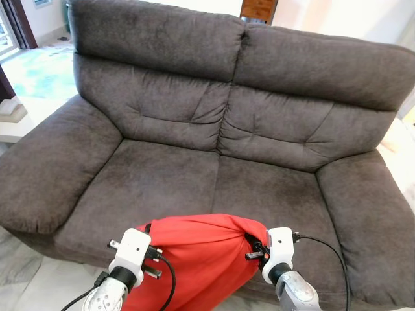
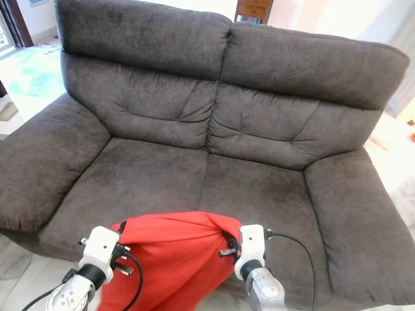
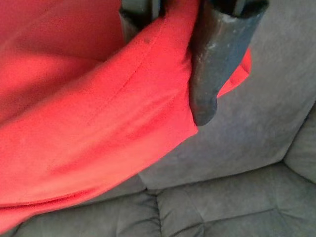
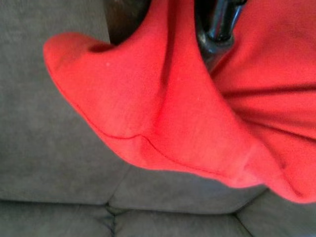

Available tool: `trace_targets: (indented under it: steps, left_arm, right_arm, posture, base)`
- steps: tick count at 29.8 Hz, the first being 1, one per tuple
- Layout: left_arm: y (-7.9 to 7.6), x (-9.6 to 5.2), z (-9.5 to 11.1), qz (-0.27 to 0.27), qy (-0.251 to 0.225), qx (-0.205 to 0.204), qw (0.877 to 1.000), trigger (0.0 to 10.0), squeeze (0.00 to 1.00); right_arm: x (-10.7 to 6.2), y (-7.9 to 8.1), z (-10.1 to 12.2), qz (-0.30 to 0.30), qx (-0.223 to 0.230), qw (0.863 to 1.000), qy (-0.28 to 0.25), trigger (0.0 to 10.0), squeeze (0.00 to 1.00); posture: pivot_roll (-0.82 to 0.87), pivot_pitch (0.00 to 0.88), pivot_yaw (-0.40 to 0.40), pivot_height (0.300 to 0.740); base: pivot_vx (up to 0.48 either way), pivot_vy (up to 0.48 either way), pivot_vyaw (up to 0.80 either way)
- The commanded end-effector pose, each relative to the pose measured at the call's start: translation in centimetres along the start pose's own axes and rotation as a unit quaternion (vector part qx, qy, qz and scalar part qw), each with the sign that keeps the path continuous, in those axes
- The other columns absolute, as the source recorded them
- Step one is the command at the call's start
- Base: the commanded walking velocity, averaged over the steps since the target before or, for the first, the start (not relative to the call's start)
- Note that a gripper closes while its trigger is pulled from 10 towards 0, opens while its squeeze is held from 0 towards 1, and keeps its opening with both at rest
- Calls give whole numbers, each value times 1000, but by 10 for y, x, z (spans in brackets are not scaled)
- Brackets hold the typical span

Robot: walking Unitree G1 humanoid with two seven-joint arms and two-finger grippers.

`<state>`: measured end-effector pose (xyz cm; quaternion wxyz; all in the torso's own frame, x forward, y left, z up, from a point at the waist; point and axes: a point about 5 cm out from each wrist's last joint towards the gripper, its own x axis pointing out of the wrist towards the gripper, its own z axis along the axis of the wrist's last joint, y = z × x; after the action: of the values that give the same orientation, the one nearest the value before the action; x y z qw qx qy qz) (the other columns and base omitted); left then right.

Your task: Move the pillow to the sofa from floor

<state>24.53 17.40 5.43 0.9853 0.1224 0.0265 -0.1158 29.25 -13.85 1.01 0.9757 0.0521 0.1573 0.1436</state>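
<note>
**Pillow Held at the Sofa Front Edge: Risks and View Coverage**

The soft red fabric pillow [image 1: 201, 259] hangs between the two hands, off the floor, at the front edge of the dark grey two-seat upholstered sofa [image 1: 214, 123]. Its top edge is level with the seat cushions; its lower part droops below them.

The left hand [image 1: 150, 245] is clamped on the pillow's left top corner. The right hand [image 1: 254, 247] is clamped on the right top corner.

**Risks**
- Each hand pinches only a fold of fabric. The pillow's weight could pull a corner free, and it would drop to the floor.
- The drooping lower part could catch on the seat front if the pillow is moved forward without being raised.

**View coverage**
- The eye views show both hands and the full seat.
- The left wrist view shows a black finger [image 3: 217, 59] pressed over the red cloth, confirming the hold.
- The right wrist view shows the bunched corner and the seat seam below it.
</note>
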Motion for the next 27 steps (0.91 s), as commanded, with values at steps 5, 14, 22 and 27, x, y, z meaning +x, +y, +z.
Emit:
trace_targets:
  steps: [5, 14, 22, 27]
  left_arm:
    - [19, -1, 7, 48, -25, -5, 999, 10000, 0]
    - [21, -2, 7, 52, -26, -4, 998, 10000, 0]
    - [24, -4, 8, 58, -26, -5, 998, 10000, 0]
    - [27, -4, 9, 63, -31, -8, 997, 10000, 0]
  right_arm:
    - [-12, -41, 13, -100, 17, 994, -43, 10000, 0]
    - [-10, -39, 16, -92, 17, 994, -48, 10000, 0]
    - [-9, -37, 17, -90, 23, 994, -55, 10000, 0]
    - [-7, -35, 18, -86, 25, 995, -53, 10000, 0]
  posture:
    - [220, 111, -83, 740]
    - [225, 116, -82, 740]
    - [230, 120, -82, 740]
    - [230, 121, -81, 740]
  base:
    - [0, -379, -480]
    - [0, -377, 0]
    - [0, -307, 0]
    - [0, 0, -100]
